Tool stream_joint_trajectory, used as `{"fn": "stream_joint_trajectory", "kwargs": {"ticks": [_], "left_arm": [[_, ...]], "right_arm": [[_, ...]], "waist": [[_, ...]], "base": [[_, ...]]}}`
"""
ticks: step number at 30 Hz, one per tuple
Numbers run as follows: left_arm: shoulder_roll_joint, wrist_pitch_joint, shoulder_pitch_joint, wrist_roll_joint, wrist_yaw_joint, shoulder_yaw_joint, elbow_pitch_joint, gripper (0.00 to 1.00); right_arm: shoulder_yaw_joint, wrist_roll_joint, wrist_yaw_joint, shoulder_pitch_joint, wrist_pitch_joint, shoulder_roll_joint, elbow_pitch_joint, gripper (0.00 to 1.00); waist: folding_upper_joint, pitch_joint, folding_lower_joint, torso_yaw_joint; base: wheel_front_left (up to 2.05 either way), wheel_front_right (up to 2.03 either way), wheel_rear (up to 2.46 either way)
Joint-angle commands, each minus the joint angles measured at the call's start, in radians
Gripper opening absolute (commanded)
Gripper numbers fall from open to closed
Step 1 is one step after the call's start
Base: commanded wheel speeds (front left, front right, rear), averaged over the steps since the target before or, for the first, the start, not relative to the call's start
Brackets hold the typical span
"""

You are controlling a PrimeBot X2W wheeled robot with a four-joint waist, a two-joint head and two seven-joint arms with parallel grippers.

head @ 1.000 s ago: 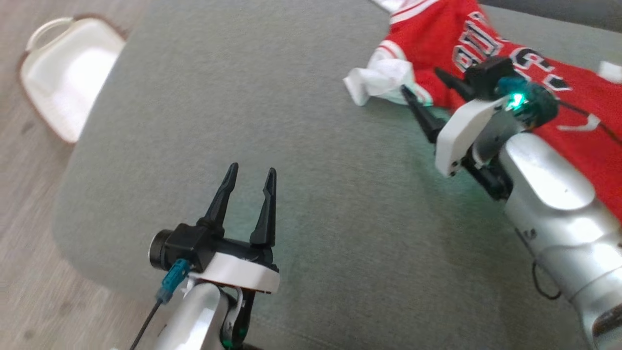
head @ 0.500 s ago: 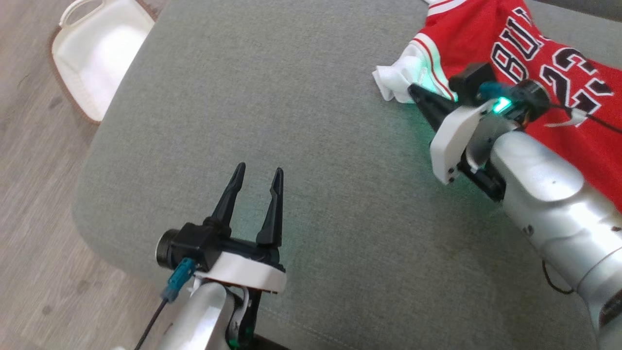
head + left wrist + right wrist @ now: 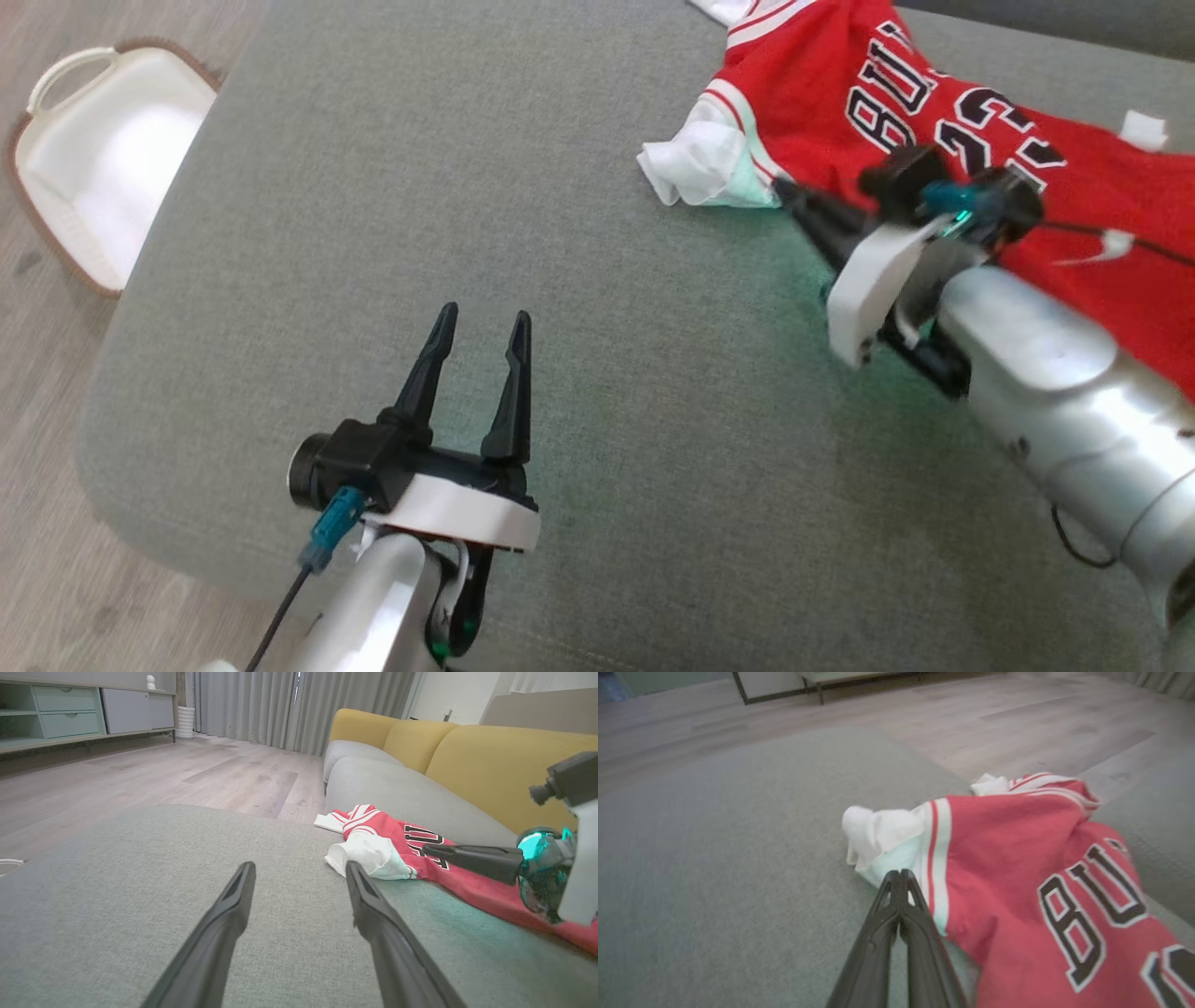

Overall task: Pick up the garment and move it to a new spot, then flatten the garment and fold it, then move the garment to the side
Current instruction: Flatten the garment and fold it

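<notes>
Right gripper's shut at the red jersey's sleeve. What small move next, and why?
Probably a short lift of the right gripper: it is shut at the striped sleeve hem of the red jersey, which lies crumpled on the grey sofa cushion. A lift would show whether cloth is caught.

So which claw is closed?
The right gripper: its fingers are pressed together at the white sleeve of the shirt. The left gripper has its fingers spread apart above the sofa.

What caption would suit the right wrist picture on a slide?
Right gripper closed on the white-trimmed sleeve edge of a red jersey lying on the grey sofa seat.
</notes>
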Motion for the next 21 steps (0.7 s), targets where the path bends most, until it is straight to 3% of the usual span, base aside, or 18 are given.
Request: {"fn": "stream_joint_trajectory", "kwargs": {"ticks": [1, 9, 13, 14, 21], "left_arm": [[0.005, -0.01, -0.029, 0.016, -0.004, 0.027, -0.023, 1.0], [0.005, -0.01, -0.019, 0.05, -0.008, 0.065, -0.026, 1.0], [0.005, -0.01, -0.003, 0.071, -0.015, 0.094, -0.03, 1.0], [0.005, -0.01, -0.003, 0.071, -0.015, 0.094, -0.03, 1.0], [0.006, -0.01, 0.028, 0.102, -0.029, 0.143, -0.045, 1.0]], "right_arm": [[-0.019, 0.009, -0.001, -0.025, -0.029, 0.02, -0.003, 0.0], [-0.158, -0.016, -0.001, 0.03, -0.1, 0.058, 0.068, 0.0], [-0.352, -0.09, -0.001, 0.099, -0.102, 0.052, -0.012, 0.0], [-0.352, -0.09, -0.001, 0.099, -0.102, 0.052, -0.012, 0.0], [-0.728, -0.33, -0.001, 0.37, -0.102, 0.093, -0.25, 0.0]], "waist": [[0.0, -0.009, 0.0, -0.011], [0.0, -0.08, 0.0, -0.109], [0.0, -0.107, 0.0, -0.179], [0.0, -0.107, 0.0, -0.179], [0.0, -0.129, 0.0, -0.285]], "base": [[0.0, 0.0, 0.0], [0.0, 0.0, 0.0], [0.0, 0.0, 0.0], [0.0, 0.0, 0.0], [0.0, 0.0, 0.0]]}}
